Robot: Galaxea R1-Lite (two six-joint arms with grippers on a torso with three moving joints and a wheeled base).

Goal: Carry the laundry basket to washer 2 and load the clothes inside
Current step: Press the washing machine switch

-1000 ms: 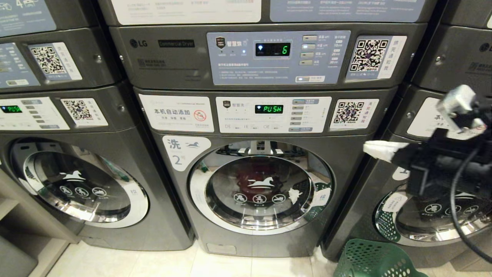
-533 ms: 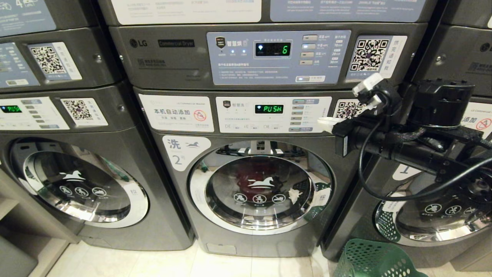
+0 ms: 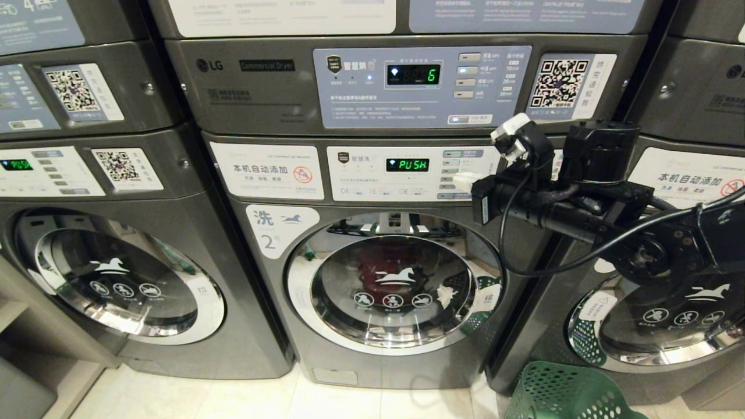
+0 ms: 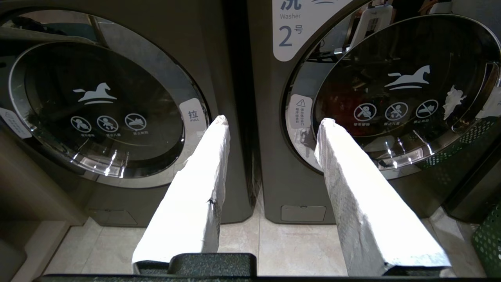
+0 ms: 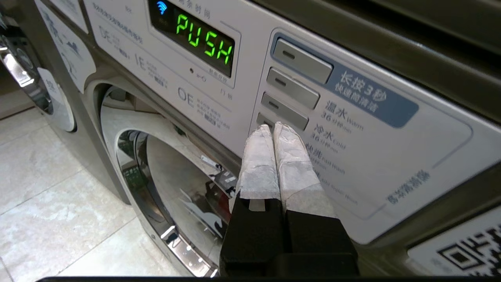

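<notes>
Centre of the head view: washer 2 [image 3: 396, 256], dark grey, facing straight out toward the camera, round chrome-ringed door [image 3: 393, 285] shut, white label with a blue "2" at the door's upper left. Behind the glass, a dim pink-red shape, possibly one of the clothes [image 3: 381, 267]; too dark to tell more. Above the door, a white control panel [image 3: 413, 173] running left to right, green display [image 3: 407, 164] reading "PUSH", a vertical column of grey buttons [image 3: 451, 170] at its right. Right gripper [image 3: 465, 181] reaching in from the right edge of the frame, arm roughly level, long axis pointing left toward the panel. In the right wrist view, white-wrapped fingers [image 5: 260, 156] pressed together with no gap, holding nothing, tips at the fourth grey button from the top of the column, touching or just short of it. Left gripper [image 4: 270, 121] seen only in its own wrist view, low, fingers spread about halfway and empty, aimed at the seam between washer 2 and the neighbouring grey washer [image 4: 105, 113]. Lower right corner of the head view: laundry basket [image 3: 567, 393], dark green, perforated, upright on the pale tiled floor [image 3: 233, 396], only partly in frame, just right of washer 2's base.
</notes>
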